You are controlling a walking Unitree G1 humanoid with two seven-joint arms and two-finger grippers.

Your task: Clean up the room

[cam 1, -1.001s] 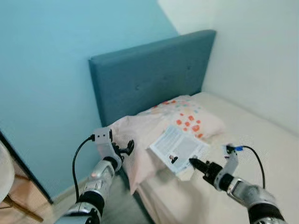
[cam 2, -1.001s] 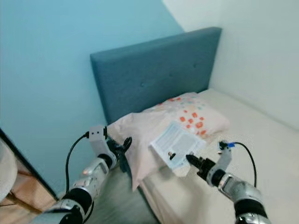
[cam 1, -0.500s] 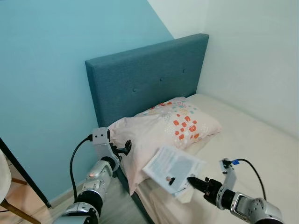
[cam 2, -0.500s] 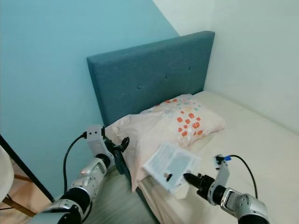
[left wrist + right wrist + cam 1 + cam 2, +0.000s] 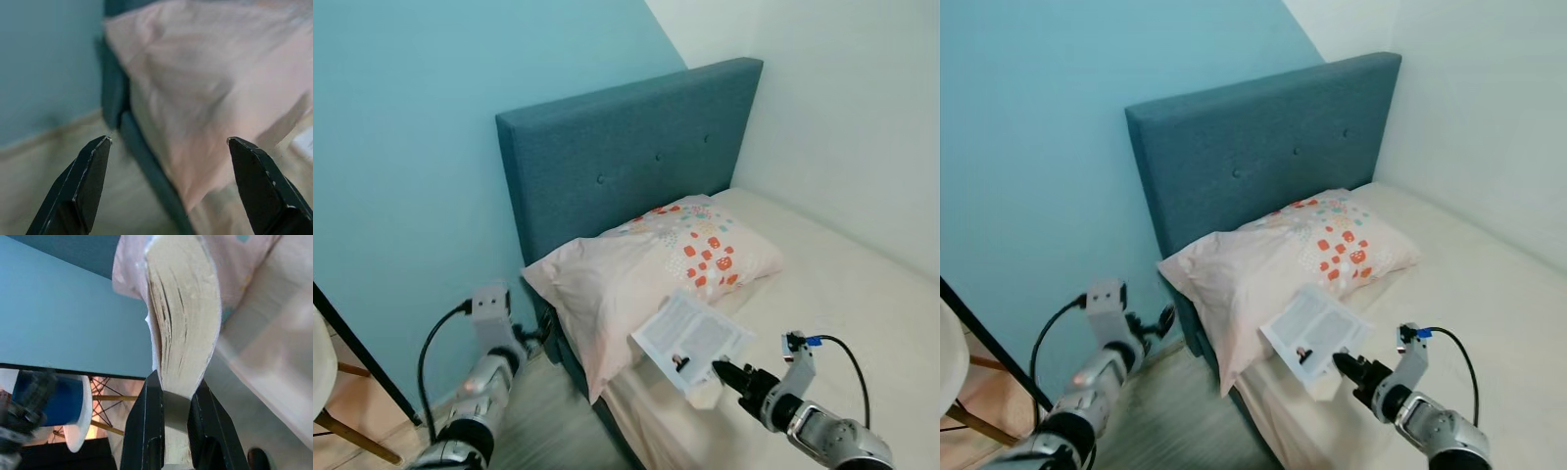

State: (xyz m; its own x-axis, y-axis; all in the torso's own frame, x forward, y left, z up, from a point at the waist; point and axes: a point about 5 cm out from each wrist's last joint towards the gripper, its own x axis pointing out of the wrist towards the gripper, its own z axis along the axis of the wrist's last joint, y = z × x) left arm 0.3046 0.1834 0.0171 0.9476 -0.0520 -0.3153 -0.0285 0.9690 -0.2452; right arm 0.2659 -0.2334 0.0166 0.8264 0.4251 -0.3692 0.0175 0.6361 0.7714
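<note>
The step in hand looks like carrying a book (image 5: 691, 338) off the bed (image 5: 862, 294): the right tool (image 5: 724, 373) is clenched on the book's lower edge and holds it in the air just in front of the pillow (image 5: 646, 269), over the bed's near corner. In the right wrist view the two fingers (image 5: 142, 431) pinch the book's edge, with the page block fanning out above them.

The book is tilted, its printed cover facing up and toward the camera. Its long axis runs from the tool up toward the pillow, with the free end nearest the pillow.

The left tool (image 5: 1151, 323) hangs low beside the pillow's overhanging corner, near the bed frame, its fingers (image 5: 88, 176) spread wide and grasping nothing.

The next move probably calls for finding a proper place for the book, a shelf or tabletop, and turning away from the bed with the pinch kept firm, since a grip on one edge lets a heavy book sag or slip.
</note>
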